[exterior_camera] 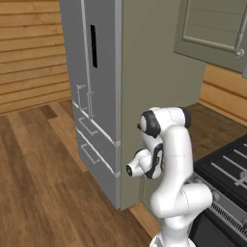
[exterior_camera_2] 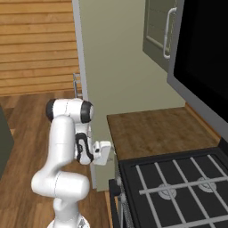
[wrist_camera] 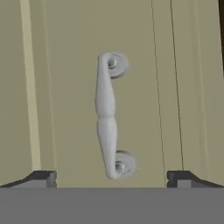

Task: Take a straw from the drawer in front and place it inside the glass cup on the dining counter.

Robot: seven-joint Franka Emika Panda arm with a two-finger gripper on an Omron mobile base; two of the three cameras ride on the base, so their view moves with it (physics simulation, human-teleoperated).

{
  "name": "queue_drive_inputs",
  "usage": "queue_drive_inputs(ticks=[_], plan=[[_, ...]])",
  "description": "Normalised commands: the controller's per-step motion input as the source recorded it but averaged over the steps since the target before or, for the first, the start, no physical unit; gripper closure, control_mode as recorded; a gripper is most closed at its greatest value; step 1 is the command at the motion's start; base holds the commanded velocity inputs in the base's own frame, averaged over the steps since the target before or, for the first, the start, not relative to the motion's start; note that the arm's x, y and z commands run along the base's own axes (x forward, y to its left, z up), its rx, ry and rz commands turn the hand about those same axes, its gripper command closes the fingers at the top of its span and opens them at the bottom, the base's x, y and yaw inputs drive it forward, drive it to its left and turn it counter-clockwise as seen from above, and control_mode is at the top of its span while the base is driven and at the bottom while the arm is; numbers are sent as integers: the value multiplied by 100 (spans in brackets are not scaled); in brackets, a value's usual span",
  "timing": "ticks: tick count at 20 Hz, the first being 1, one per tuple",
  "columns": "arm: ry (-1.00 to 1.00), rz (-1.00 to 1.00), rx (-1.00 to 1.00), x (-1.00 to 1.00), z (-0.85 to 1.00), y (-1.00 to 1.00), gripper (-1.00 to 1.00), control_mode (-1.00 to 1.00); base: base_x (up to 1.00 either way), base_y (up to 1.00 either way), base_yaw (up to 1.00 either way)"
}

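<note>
Gripper (wrist_camera: 112, 177) is hanging spread wide, empty, facing the sage-green drawer (wrist_camera: 65, 109) front; its silver handle (wrist_camera: 108, 118) is lying dead ahead toward 12 o'clock, long axis 12-to-6, centred between the fingertips (wrist_camera: 43, 178).

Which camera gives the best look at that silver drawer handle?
The hand view: the silver handle sits centred and close on the sage-green drawer front. In both base views, I cannot make it out behind the arm.
</note>
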Motion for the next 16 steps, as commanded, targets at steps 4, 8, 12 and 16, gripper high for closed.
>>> queue_drive_inputs(ticks=[4,8,12,16], plan=[[0,4,0,41,-34,0,-100,-100,0,0,0],[0,3,0,42,-21,-1,-100,-100,0,0,0],[0,0,0,28,-1,-1,100,-100,0,0,0],[0,0,2,1,0,0,100,-100,0,0,0]])
